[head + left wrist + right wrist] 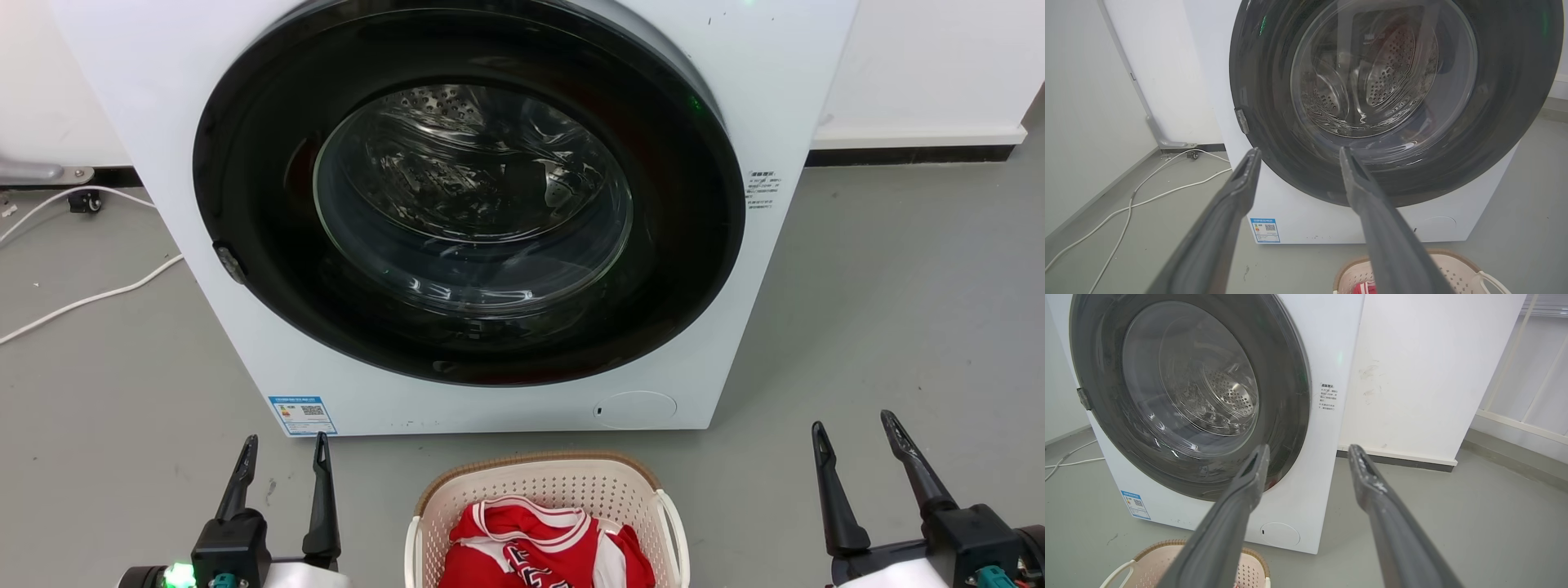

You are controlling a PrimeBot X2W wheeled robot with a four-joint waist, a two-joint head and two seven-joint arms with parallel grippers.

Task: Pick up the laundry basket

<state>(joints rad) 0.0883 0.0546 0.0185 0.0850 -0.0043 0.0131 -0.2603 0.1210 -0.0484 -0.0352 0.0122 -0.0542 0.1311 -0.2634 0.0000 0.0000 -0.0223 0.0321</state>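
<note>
Cream-white plastic rimmed in brown weave, the basket (563, 487) sits on the grey floor (898, 343) directly in front of the washer (775, 82), at the bottom centre of the head view and just short of the machine's base. A red-and-white garment (539, 547) lies bundled inside it, and white handles (674, 523) show on its sides. The left gripper (285, 439) hangs at the lower left and the right gripper (852, 421) at the lower right, one on each side of the basket, both apart from it. Each pair of dark fingers (323, 498) points toward the washer, jaws apart with nothing between them. The washer's round, dark-framed door (261, 163) is closed, its steel drum (433, 102) visible through the glass. A blue label (302, 415) is stuck at the lower left corner of the machine's front. White cable (90, 298) trails across the floor to the washer's left.
</note>
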